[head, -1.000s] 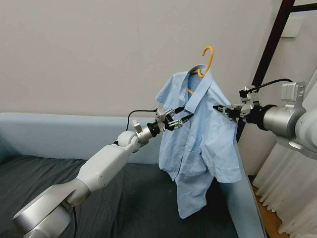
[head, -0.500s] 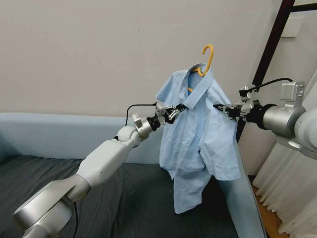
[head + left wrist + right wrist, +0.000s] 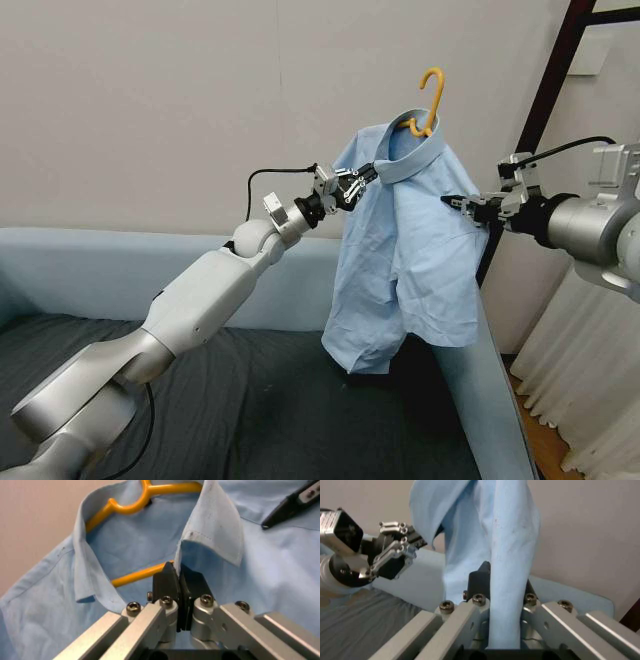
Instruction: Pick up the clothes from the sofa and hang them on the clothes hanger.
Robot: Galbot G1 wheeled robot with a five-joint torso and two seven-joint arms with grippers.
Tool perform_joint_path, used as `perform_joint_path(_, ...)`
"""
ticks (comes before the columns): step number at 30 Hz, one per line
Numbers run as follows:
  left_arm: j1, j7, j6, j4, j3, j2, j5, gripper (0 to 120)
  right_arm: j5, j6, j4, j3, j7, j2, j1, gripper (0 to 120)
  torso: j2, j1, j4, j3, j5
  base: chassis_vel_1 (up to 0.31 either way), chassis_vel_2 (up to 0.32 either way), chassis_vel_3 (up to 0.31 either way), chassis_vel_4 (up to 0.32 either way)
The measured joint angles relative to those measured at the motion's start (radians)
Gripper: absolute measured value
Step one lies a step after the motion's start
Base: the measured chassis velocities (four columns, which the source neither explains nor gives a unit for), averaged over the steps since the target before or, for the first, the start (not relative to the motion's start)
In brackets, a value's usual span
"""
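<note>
Blue shirt (image 3: 410, 250) on yellow hanger (image 3: 438, 100) hangs pinched by left gripper (image 3: 366, 177) and right gripper (image 3: 450, 201), jaws closed on cloth.

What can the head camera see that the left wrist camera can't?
Head view: the sofa and the blue shirt hanging all the way down. Left wrist view: up close, the left pincer shut on the shirt's front edge under the collar. Both: the shirt, the orange hanger and the right pincer.
</note>
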Motion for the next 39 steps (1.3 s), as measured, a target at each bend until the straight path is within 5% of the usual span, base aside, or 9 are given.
perform_joint_path(18, 0.103, -0.009, 0.01, -0.066, -0.029, 0.026, 0.01, 0, -0.028, 0.008, 0.006, 0.001, -0.003, 0.004, -0.021, 2, 0.0, 0.0, -0.0001, 0.0, 0.0003, 0.0, 0.0, 0.0, 0.0)
perform_joint_path(24, 0.099, -0.123, 0.01, -0.112, -0.027, 0.026, 0.045, 0, -0.071, 0.005, 0.012, 0.001, -0.004, -0.009, -0.031, 2, 0.0, 0.0, -0.0003, 0.0, 0.0003, 0.0, 0.0, 0.0, 0.0)
perform_joint_path(31, 0.096, -0.381, 0.072, -0.195, -0.027, 0.04, 0.237, 0, -0.109, 0.003, 0.021, 0.006, -0.009, -0.019, -0.034, 2, 0.0, 0.0, -0.0003, 0.0, 0.0004, 0.0, 0.0, 0.0, 0.0)
perform_joint_path(39, 0.103, -0.488, 0.095, -0.156, -0.019, 0.01, 0.34, 0, -0.088, 0.005, 0.024, 0.003, -0.012, -0.005, -0.019, 2, 0.0, 0.0, -0.0003, 0.0, 0.0003, 0.0, 0.0, 0.0, 0.0)
